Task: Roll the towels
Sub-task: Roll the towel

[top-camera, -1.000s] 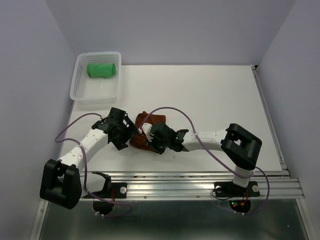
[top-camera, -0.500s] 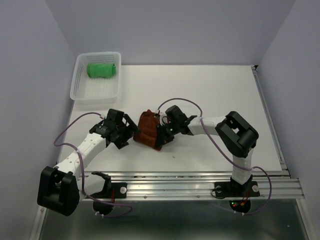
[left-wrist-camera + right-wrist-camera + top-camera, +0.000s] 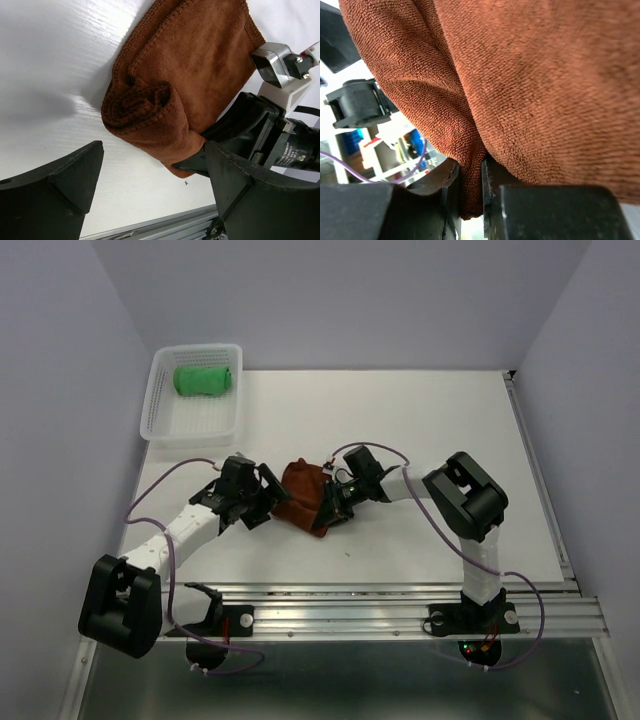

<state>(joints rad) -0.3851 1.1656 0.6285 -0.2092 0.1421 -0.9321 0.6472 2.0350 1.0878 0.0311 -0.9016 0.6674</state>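
Note:
A brown towel (image 3: pixel 303 493) lies partly rolled on the white table, its spiral end showing in the left wrist view (image 3: pixel 150 107). My right gripper (image 3: pixel 328 508) is shut on a fold of the brown towel (image 3: pixel 470 150) at its right side. My left gripper (image 3: pixel 268 502) is open and empty just left of the roll, its black fingers (image 3: pixel 60 170) apart below the towel in the left wrist view. A green rolled towel (image 3: pixel 204 379) lies in the white basket (image 3: pixel 165 425) at the back left.
The right arm's black wrist and cables (image 3: pixel 270 135) sit close against the towel's right side. A metal rail (image 3: pixel 400 605) runs along the table's near edge.
My right gripper has moved slightly back and right with the towel fold. My left gripper has shifted right, closer to the roll.

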